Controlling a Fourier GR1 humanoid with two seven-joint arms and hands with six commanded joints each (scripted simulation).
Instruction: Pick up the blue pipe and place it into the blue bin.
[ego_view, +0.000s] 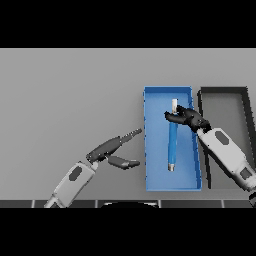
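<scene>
Lying in blue bin (149, 150): slim blue pipe (172, 142) (white-tipped).

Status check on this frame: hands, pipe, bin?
Right hand curled on blue pipe, over blue bin. Left hand open, idle left of bin. Nothing in the way.

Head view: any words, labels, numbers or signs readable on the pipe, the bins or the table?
None. No text shows on the blue pipe, the blue bin, the dark bin, the table, or either robot hand.
</scene>
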